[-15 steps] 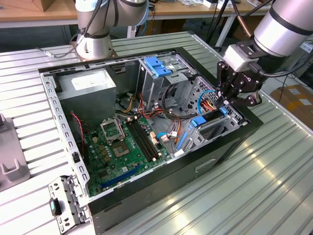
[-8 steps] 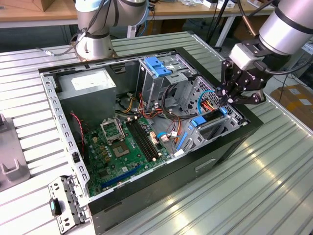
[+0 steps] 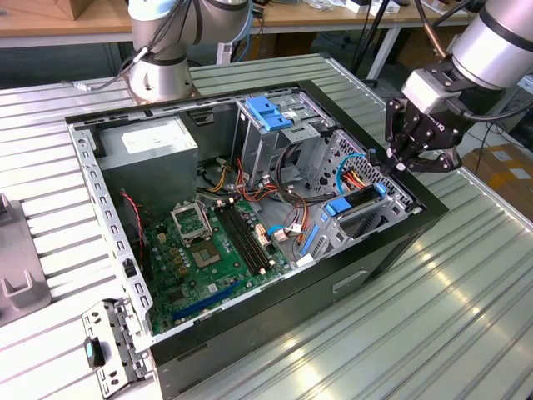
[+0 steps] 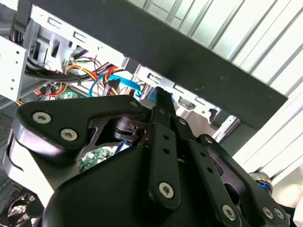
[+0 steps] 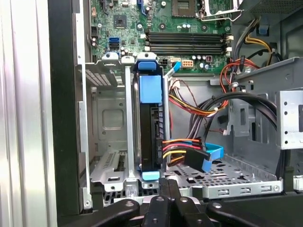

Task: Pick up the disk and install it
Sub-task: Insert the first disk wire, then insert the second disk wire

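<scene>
In the exterior view the gripper [image 3: 398,160] hovers at the case's [image 3: 250,333] right edge, above the disk [image 3: 358,202] seated edgewise in its bay. In the first wrist view the disk [image 5: 150,127] stands just beyond the fingers — they're closed. Best to keep square to the carrier.

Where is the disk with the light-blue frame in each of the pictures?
Exterior view: the disk stands on edge in the drive bay of the computer case, below the gripper.
First wrist view: the disk stands upright in the metal bay, just beyond the gripper.
Second wrist view: I cannot pick it out.
Shared landmark: the green motherboard.
</scene>
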